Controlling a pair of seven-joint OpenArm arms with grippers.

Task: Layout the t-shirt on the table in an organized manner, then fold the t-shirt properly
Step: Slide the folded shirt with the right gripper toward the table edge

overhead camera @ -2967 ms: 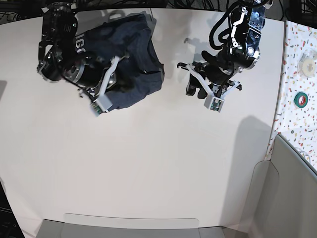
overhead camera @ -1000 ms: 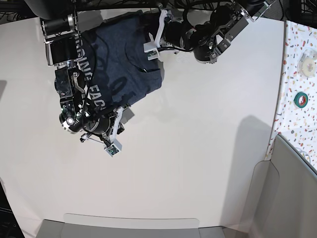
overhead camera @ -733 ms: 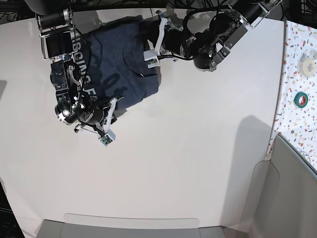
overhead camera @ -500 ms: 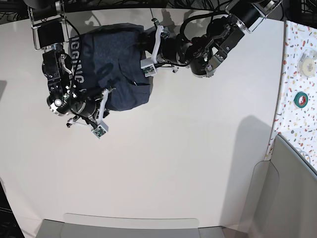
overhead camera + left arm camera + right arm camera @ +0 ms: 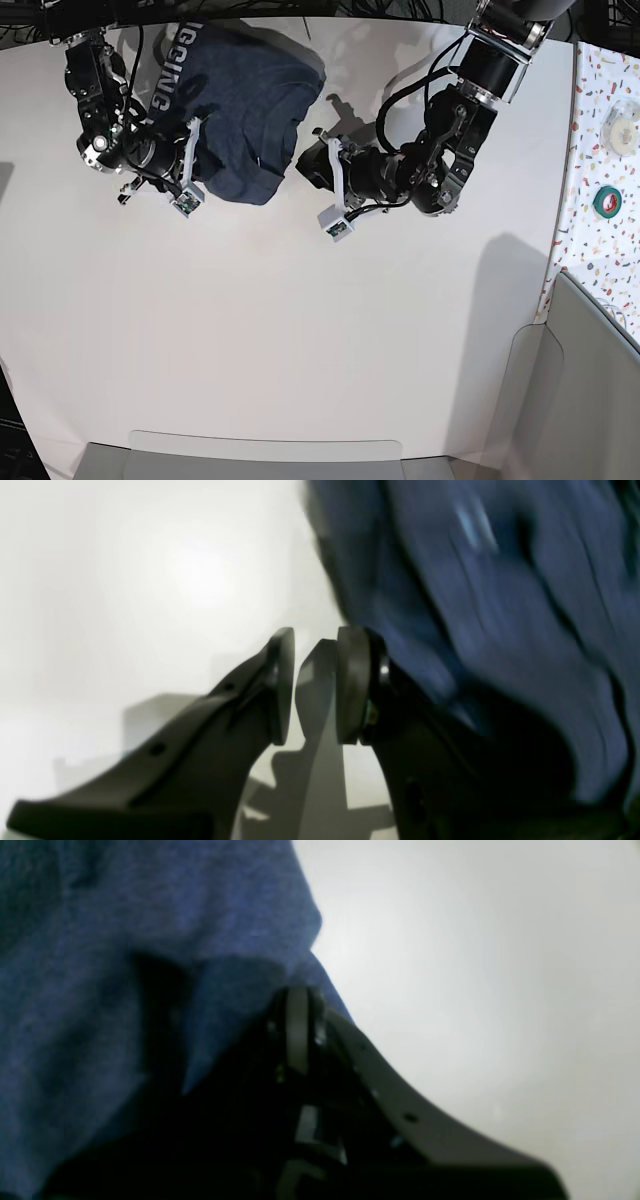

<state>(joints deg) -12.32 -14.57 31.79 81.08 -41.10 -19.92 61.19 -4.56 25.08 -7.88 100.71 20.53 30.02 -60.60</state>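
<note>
Right tool (image 5: 299,1027) pinching an edge of the t-shirt (image 5: 235,110), pads pressed together; left tool (image 5: 314,685) hanging just beside the cloth (narrow gap between pads, nothing in it). Shirt lying bunched at the far left of the white desk (image 5: 320,340).

base view looking straight down from high above the table (image 5: 300,330). both wrist views very close, low, facing along their fingers over the tabletop. shared by all three: the t-shirt (image 5: 240,100) (image 5: 500,605) (image 5: 125,940).
</note>
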